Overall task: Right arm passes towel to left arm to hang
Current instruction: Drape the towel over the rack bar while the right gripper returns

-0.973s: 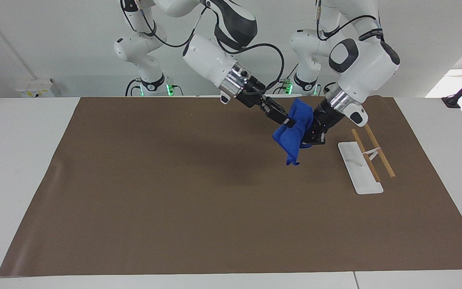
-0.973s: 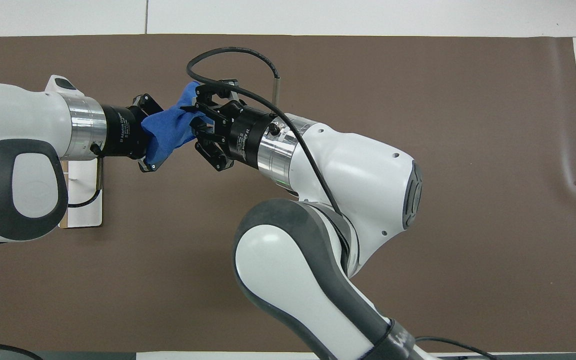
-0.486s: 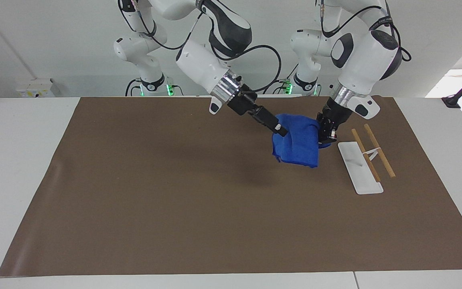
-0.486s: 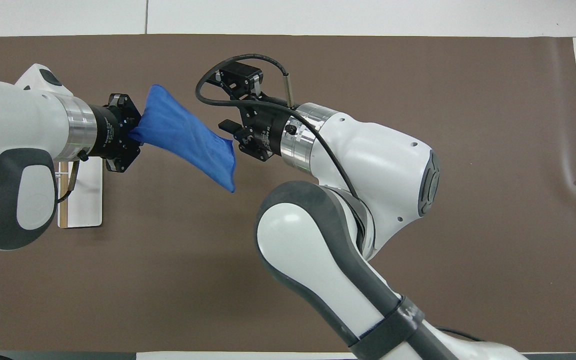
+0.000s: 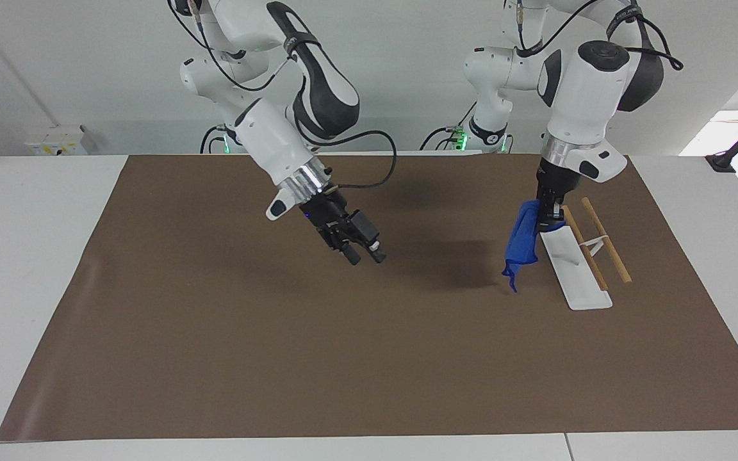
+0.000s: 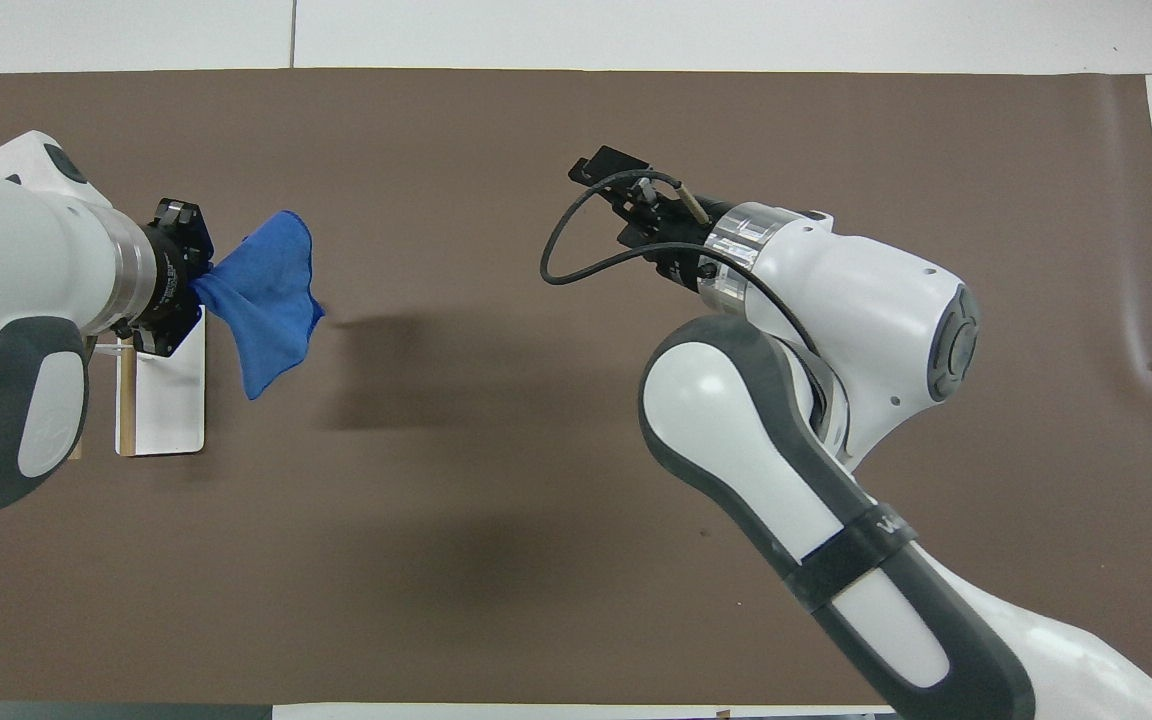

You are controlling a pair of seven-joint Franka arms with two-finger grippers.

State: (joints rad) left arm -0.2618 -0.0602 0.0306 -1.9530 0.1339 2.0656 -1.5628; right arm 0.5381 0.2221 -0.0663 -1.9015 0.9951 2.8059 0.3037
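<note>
My right gripper [image 5: 363,255] hangs with its fingers spread apart and holding nothing, above the middle of the brown mat [image 5: 228,358], with much free mat toward every edge. My left gripper [image 5: 546,221] is clamped on the blue towel [image 5: 523,243]. It hangs down over the mat just beside the white rack [image 5: 575,269], near the left arm's end of the bench [image 5: 702,192].

A robotics lab: two white arms [image 5: 279,147] at a mat-covered table [image 5: 36,256].
</note>
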